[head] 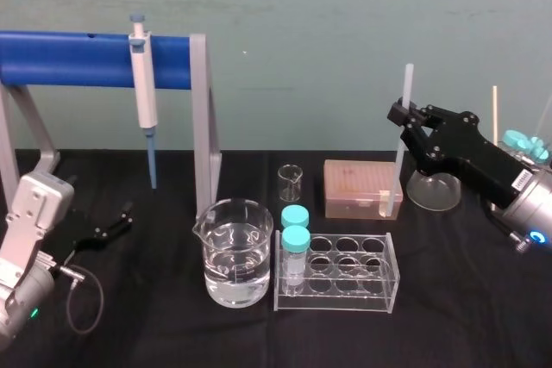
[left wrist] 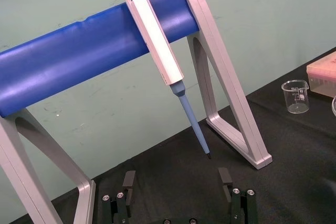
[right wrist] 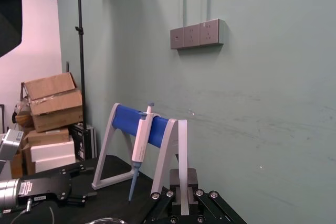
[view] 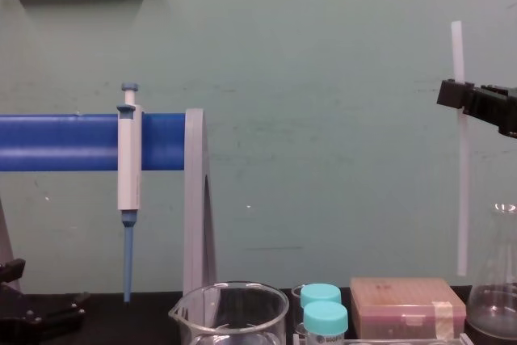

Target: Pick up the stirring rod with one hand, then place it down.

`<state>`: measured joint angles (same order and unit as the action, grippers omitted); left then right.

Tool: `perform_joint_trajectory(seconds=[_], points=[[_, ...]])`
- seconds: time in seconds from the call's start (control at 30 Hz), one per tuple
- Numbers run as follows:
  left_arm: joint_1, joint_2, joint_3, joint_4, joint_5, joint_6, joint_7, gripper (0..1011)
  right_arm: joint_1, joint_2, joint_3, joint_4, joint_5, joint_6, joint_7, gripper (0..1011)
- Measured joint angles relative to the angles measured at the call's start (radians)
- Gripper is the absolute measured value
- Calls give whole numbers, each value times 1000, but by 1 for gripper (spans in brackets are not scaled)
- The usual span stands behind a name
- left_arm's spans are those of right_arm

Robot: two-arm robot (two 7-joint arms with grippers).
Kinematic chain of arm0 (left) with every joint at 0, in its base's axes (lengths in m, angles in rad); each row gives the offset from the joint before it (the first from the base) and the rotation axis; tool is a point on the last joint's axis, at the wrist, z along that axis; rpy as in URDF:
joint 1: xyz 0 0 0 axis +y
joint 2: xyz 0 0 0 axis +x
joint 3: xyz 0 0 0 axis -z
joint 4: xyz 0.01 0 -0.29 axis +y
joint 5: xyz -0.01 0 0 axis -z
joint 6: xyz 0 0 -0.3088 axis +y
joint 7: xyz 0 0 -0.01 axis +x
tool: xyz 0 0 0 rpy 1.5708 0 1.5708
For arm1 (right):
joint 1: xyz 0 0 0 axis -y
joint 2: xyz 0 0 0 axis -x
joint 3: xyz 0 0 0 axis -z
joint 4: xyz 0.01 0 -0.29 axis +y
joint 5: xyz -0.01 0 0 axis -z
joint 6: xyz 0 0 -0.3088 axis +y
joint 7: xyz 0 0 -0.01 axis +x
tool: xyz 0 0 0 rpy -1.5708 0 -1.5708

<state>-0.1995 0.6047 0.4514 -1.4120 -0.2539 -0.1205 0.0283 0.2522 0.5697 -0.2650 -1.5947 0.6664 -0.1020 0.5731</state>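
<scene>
The stirring rod (head: 400,157) is a thin translucent white stick held upright at the right side of the table. My right gripper (head: 398,115) is shut on its upper part. In the chest view the stirring rod (view: 461,191) hangs from my right gripper (view: 460,96), and its lower end is clear of the table, just above the tip box's height. My left gripper (left wrist: 177,182) is parked at the far left and open with nothing between its fingers. It also appears low beside the stand, as the left gripper (head: 116,221).
A white pipette (head: 144,84) with a blue tip hangs on the blue-bar stand (head: 78,58) at the back left. A water-filled beaker (head: 235,252), a small beaker (head: 290,183), a clear tube rack (head: 345,277), a tan tip box (head: 358,187) and a flask (head: 434,189) stand mid-table.
</scene>
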Motion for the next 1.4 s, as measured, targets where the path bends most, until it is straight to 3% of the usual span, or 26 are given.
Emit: perform_joint_trajectory(seconds=[1.4], points=[[0, 0, 0, 0, 0, 0, 0, 1000, -29, 16, 7, -34, 2, -6, -1, 68]])
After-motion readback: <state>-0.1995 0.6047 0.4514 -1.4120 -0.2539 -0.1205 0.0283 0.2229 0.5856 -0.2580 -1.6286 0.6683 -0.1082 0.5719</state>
